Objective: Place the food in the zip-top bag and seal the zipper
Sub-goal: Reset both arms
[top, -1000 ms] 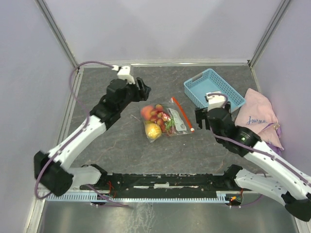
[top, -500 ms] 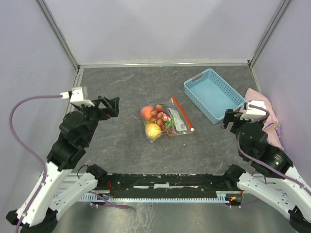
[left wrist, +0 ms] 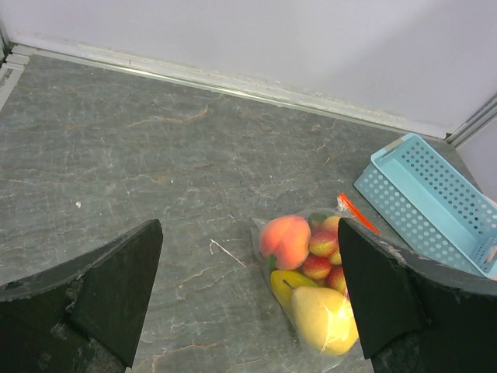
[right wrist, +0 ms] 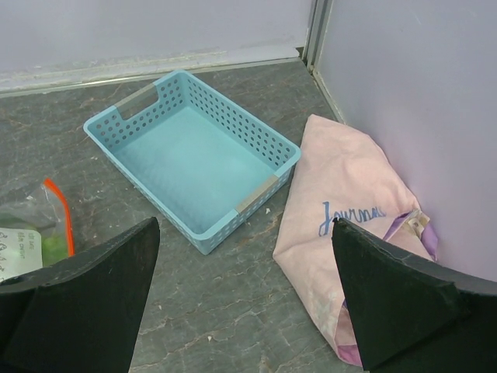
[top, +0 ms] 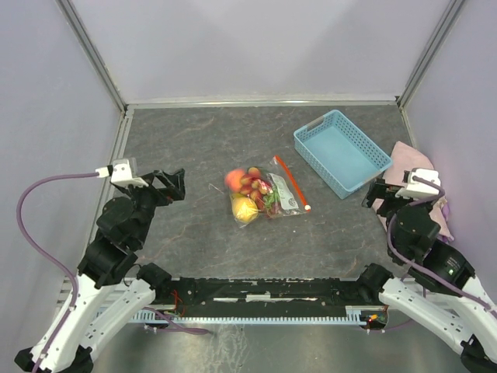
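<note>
While both arms stand well apart from it, the bag (top: 268, 196) lies at the centre of the table (top: 194, 140), with the fruit (top: 245, 196) inside.
- Zipper (top: 289, 180): a straight orange strip on the bag's 3 o'clock side. Its white slider (top: 308, 207) sits at the 5 o'clock end. Cannot tell whether it is sealed.
- Left fingers (left wrist: 116, 287): at 9 o'clock of the bag, spread wide, holding nothing.
- Right fingers (right wrist: 85, 287): at 3 o'clock of the bag, spread wide, holding nothing, facing the basket (right wrist: 194, 171) and the pink cloth (right wrist: 349, 202).
- Hazards, as judged: a gap left in the strip would let round fruit roll out on lifting. Another try at the small slider could snag the slick plastic and drag the bag.
</note>
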`<state>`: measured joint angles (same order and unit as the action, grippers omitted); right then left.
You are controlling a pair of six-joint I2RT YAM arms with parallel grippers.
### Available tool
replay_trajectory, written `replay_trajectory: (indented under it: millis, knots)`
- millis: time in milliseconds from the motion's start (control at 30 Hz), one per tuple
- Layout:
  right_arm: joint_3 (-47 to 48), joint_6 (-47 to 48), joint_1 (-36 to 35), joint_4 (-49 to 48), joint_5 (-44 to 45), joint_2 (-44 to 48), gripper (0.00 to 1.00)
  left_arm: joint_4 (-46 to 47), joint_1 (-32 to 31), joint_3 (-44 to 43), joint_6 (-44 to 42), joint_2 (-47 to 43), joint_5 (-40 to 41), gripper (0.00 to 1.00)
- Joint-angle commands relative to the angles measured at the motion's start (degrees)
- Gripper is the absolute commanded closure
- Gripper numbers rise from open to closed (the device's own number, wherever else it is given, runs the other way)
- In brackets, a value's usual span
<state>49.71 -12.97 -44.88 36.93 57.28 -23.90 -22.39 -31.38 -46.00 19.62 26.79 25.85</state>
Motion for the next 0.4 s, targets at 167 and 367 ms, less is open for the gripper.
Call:
replay_trajectory:
  millis: [167, 367]
  knots:
    - [0.81, 0.57, 0.06, -0.67, 1.6, -2.86, 0.01, 4.58, 1.81, 0.72, -3.71, -2.74, -1.03, 0.0]
    - [0.5, 0.5, 0.06, -0.72, 1.78, -2.35, 0.01, 4.63, 3.2, 0.56, -3.55, -1.89, -3.32, 0.0]
